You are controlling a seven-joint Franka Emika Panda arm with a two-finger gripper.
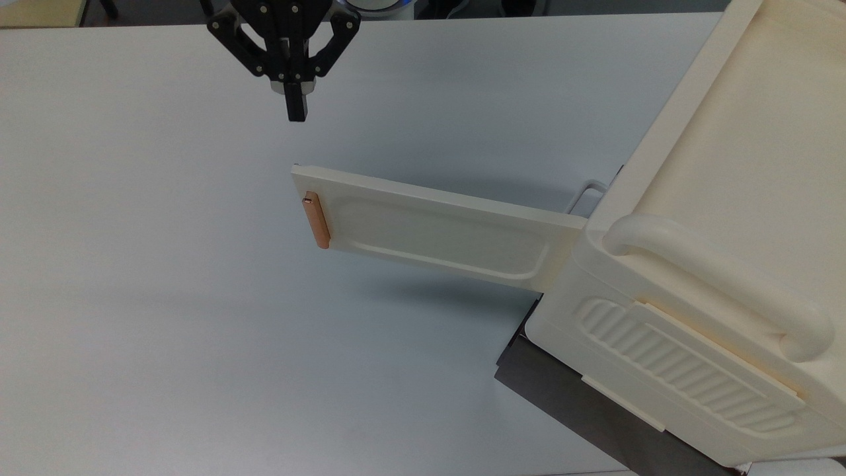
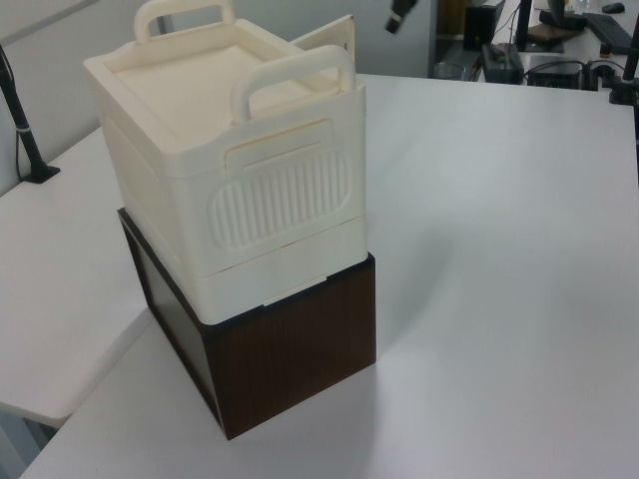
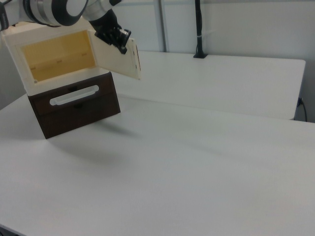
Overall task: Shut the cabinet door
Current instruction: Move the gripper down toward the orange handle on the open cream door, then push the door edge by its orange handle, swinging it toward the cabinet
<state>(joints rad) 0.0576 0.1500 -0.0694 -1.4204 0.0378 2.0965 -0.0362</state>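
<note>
white table [image 1: 165,297] | dark brown wooden box [image 2: 290,349] on it | black pole [image 3: 198,29] at far edge

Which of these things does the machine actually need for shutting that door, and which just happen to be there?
Needed:
- cabinet door, swung open
- cabinet
- pincer, shut, apart from the door

Just there:
- dark wooden box under the cabinet
- white table
</note>
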